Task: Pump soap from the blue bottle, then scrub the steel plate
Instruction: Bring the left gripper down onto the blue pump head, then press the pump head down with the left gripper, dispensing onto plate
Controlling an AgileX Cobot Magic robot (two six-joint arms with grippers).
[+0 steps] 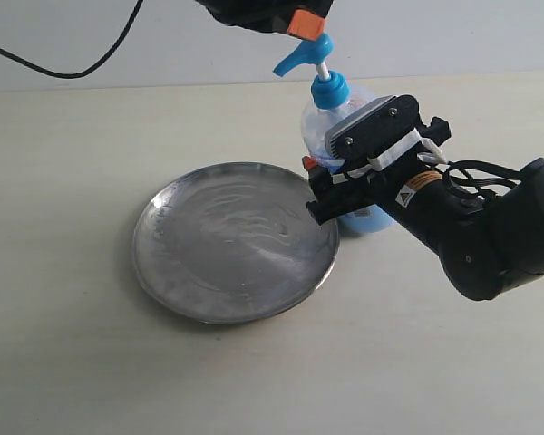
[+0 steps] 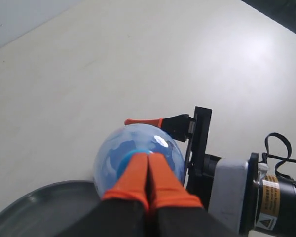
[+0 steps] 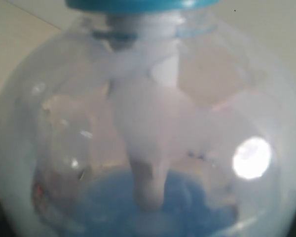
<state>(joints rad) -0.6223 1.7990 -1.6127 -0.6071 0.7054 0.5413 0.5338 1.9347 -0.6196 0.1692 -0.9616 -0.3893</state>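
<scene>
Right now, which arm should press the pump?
Left. The left gripper, shut, hangs right above the pump head; the right gripper is busy clasping the bottle beside the plate.

My left gripper is cropped at twelve o'clock in the exterior view; my right gripper covers much of the blue bottle.
</scene>
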